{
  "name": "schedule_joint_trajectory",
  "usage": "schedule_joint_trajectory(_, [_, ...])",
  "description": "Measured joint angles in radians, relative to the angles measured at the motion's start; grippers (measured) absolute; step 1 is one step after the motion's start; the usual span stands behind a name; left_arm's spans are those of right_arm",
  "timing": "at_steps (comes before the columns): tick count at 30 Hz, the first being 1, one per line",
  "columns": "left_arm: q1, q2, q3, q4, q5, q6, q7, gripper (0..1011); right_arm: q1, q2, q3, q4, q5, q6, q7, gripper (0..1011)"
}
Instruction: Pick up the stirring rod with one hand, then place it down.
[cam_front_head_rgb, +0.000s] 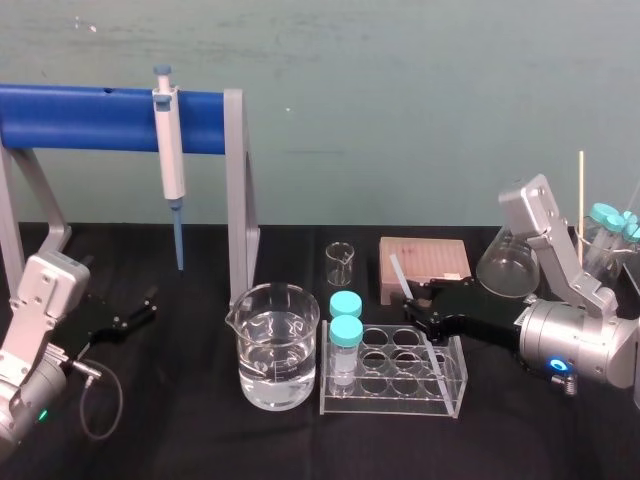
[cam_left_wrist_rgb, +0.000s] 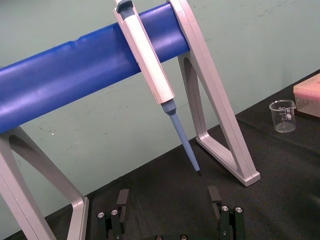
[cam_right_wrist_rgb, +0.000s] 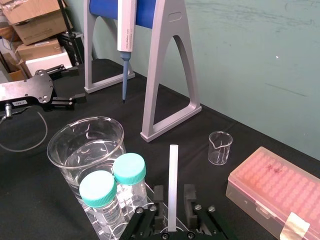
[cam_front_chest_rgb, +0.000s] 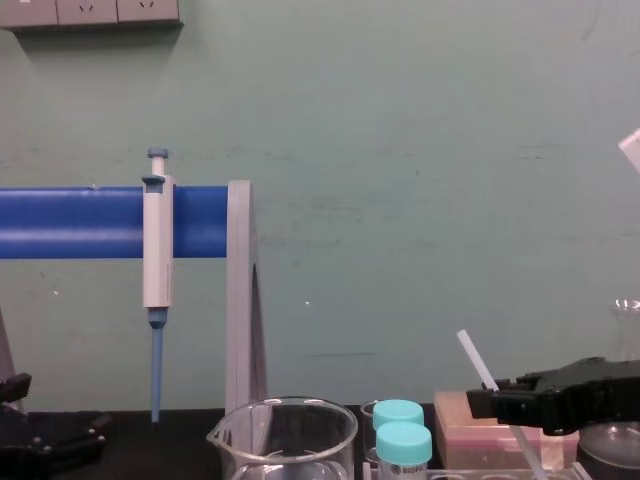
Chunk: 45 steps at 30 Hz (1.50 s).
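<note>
1. Head view, right half of the bench (cam_front_head_rgb: 180, 440): the right gripper (cam_front_head_rgb: 412, 303) is closing on the rod (cam_front_head_rgb: 397, 270). The rod stands tilted in the rack (cam_front_head_rgb: 452, 388), with the upper end leaning toward the back edge.
2. Right wrist view: the rod runs straight between the two fingers (cam_right_wrist_rgb: 189, 192), not yet clamped.
3. Chest view: the rod's lower part slants down into the rack. Whether its tip touches anything cannot be told.
4. The left gripper (cam_front_head_rgb: 143, 310), with fingers spread wide, lies parked near the left edge.
5. Step in hand, as judged: the pick-up looks under way and the setting-down remains. To do it well:
   - carry the rod clear of the rack first;
   - bring it level with the bench and lower it slowly;
   - open the fingers only once it rests along its length, so it neither drops nor rolls.
6. Obstacles:
   - the rack and the capped tubes (cam_front_head_rgb: 346, 330) sit by the rod;
   - the beaker (cam_front_head_rgb: 245, 335) stands beside them toward the left edge;
   - the box (cam_front_head_rgb: 424, 262) and the flask (cam_front_head_rgb: 505, 265) stand toward the back edge.
7. Open room: bare bench lies between the beaker and the left gripper, and along the front edge. The strip before the rack looks narrow.
</note>
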<state>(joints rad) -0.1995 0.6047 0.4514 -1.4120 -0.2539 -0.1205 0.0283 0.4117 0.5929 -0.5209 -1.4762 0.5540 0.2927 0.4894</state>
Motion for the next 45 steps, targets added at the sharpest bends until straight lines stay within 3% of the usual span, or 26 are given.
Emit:
schedule_joint_trajectory(7, [0.0, 0.0, 0.0, 0.0, 0.0, 0.0, 0.0, 1000, 0.0, 0.0, 0.0, 0.0, 0.0, 0.0, 0.0, 81])
schedule_joint_trajectory(15, [0.0, 0.0, 0.0, 0.0, 0.0, 0.0, 0.0, 1000, -0.002, -0.001, 0.002, 0.0, 0.0, -0.003, 0.0, 72])
schedule_joint_trajectory(22, [0.0, 0.0, 0.0, 0.0, 0.0, 0.0, 0.0, 1000, -0.041, -0.02, 0.042, -0.01, 0.013, -0.087, -0.001, 72])
schedule_joint_trajectory(32, [0.0, 0.0, 0.0, 0.0, 0.0, 0.0, 0.0, 1000, -0.134, -0.042, 0.108, -0.021, -0.001, -0.304, 0.004, 72])
schedule_joint_trajectory(37, [0.0, 0.0, 0.0, 0.0, 0.0, 0.0, 0.0, 1000, -0.18, -0.053, 0.149, -0.035, 0.04, -0.361, 0.037, 72])
schedule_joint_trajectory(45, [0.0, 0.0, 0.0, 0.0, 0.0, 0.0, 0.0, 1000, -0.193, -0.055, 0.189, -0.063, 0.043, -0.404, 0.052, 72])
